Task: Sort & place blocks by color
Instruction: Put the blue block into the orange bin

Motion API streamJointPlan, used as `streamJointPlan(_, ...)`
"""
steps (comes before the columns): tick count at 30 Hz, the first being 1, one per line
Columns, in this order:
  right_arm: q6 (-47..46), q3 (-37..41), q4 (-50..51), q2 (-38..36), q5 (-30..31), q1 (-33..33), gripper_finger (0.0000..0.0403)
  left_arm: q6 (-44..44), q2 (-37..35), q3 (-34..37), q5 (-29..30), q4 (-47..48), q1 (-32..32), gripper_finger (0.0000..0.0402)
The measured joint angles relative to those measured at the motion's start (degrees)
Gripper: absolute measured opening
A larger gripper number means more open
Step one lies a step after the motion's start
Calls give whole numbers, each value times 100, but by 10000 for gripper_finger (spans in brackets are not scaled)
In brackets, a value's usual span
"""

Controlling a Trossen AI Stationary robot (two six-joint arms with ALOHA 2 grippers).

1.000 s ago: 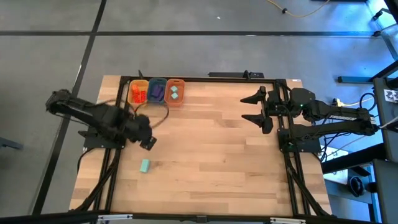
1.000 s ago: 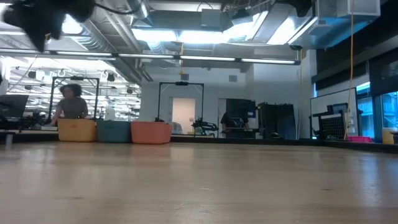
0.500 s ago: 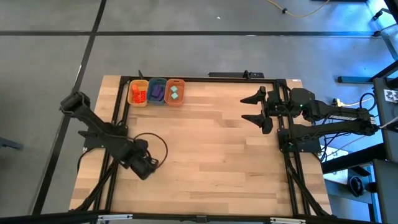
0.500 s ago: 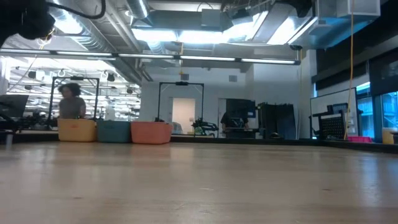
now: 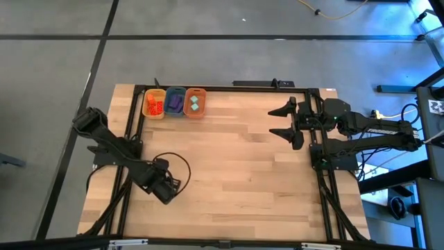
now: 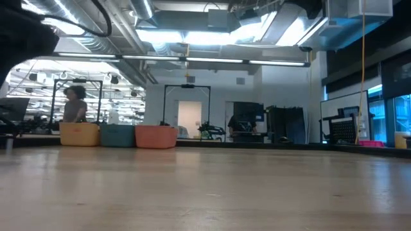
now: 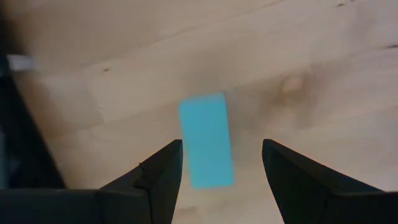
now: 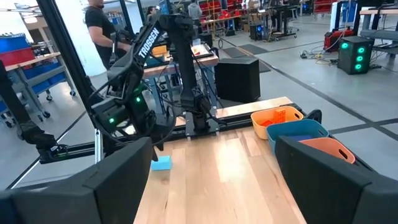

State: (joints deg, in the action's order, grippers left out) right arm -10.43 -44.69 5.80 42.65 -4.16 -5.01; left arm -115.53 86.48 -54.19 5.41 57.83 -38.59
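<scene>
One mint-teal block lies flat on the worktop, between the spread fingers of the left end effector above it. Right end effector waits, fingers apart.

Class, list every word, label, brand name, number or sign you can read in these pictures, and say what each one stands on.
"TROSSEN": white letters along the left arm, seen in the right wrist view.
Black-and-white marker tag at the high view's right edge: a pattern, no readable text.
Nothing readable on the tubs, the mint-teal block or the table.
</scene>
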Motion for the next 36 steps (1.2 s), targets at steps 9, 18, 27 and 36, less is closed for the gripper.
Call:
streamJointPlan(9,8,0,3,0,2,0,343,-290,8,598,-127,-510,7,212)
streamJointPlan(18,15,0,2,0,0,1,343,-392,6,1136,-236,-1617,9,212)
streamJointPlan(27,17,0,3,0,2,2,343,-443,-9,1320,-435,-1849,12,210)
streamJointPlan(36,19,0,3,0,2,2,343,-190,-58,1329,-467,-1958,7,122)
